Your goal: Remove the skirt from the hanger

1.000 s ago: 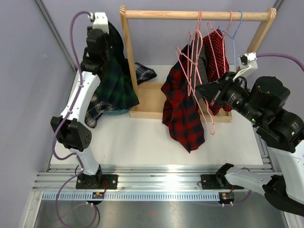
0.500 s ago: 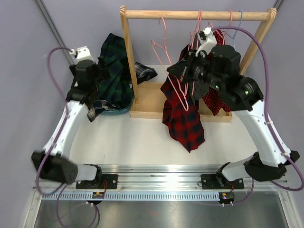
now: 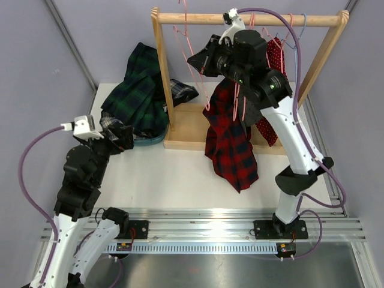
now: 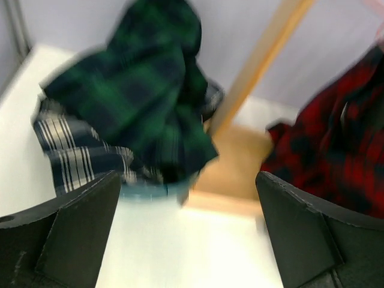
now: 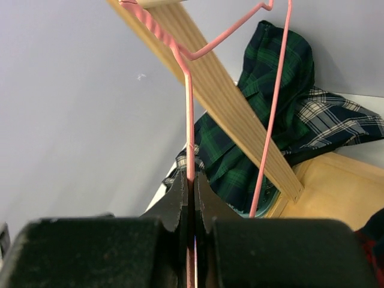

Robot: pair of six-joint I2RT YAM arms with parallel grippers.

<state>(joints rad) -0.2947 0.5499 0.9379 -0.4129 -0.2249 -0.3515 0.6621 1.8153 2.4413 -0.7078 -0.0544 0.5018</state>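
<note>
Skirt (image 3: 231, 141), red plaid, hangs under the rack rail (image 3: 240, 19), right of centre. Its hem drops past the rack base (image 3: 186, 129); can't tell what carries it. Right gripper (image 5: 191, 183) is clenched on a bare pink hanger (image 5: 189, 108) up near the rail's left end. Left gripper (image 4: 187, 180) is released, fingers wide apart, high over the table (image 3: 180, 174), facing the green plaid pile (image 4: 144, 102).

left arm bent low at the near-left side, wrist raised, left tool (image 4: 187, 175) fingers spread wide apart, right arm reaching high, forearm angled up-left, right tool (image 5: 192, 192) fingers pinched together on pink hanger (image 5: 189, 120) wire
</note>
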